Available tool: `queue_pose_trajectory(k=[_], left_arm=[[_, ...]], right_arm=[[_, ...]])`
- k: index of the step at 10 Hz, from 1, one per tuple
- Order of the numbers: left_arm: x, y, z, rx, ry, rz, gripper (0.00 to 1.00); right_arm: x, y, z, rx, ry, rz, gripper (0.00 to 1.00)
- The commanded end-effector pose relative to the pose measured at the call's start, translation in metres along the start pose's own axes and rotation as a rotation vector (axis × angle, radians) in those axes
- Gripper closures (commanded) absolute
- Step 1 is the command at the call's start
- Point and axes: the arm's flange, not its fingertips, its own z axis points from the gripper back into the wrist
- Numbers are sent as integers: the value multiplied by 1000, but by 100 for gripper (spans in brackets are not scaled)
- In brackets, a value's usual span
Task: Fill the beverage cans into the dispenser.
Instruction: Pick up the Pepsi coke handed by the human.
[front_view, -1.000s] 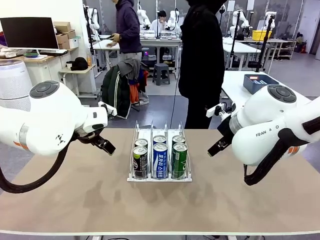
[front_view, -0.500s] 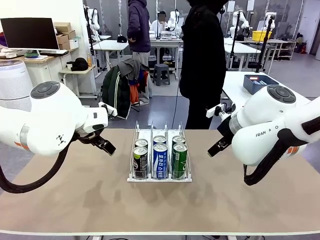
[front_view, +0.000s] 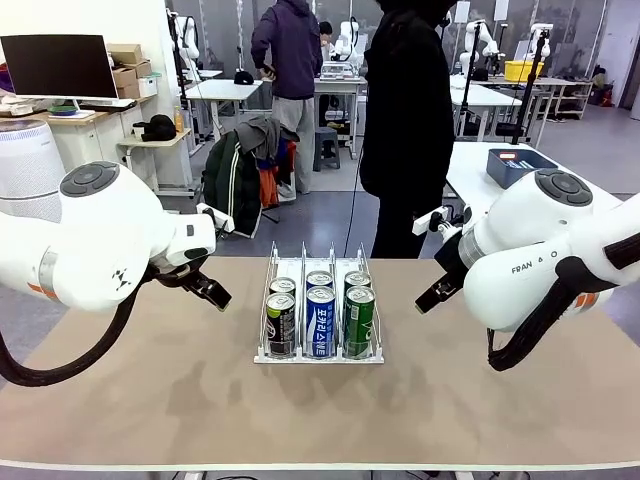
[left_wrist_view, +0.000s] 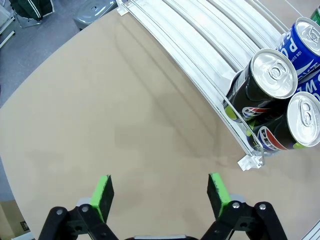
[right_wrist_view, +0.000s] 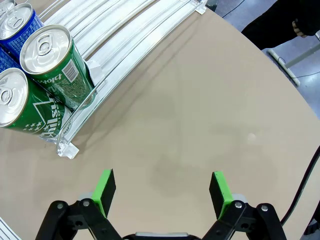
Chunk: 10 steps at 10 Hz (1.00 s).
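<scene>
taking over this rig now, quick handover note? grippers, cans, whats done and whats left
Left gripper: open, empty, left of the dispenser.
Right gripper: open, empty, to its right.
Done: six cans in the dispenser, two per lane: black cans left, blue-and-white cans middle, green cans right.
To do: lanes have room behind; whether more cans come I cannot tell.
</scene>
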Motion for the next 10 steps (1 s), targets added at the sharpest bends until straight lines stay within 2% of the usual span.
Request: queue_pose_trajectory(k=[1,10], left_arm=[[0,1,0,0,0,2,0],[0,1,0,0,0,2,0]], right_arm=[[0,0,0,0,0,-1,0],[0,0,0,0,0,-1,0]])
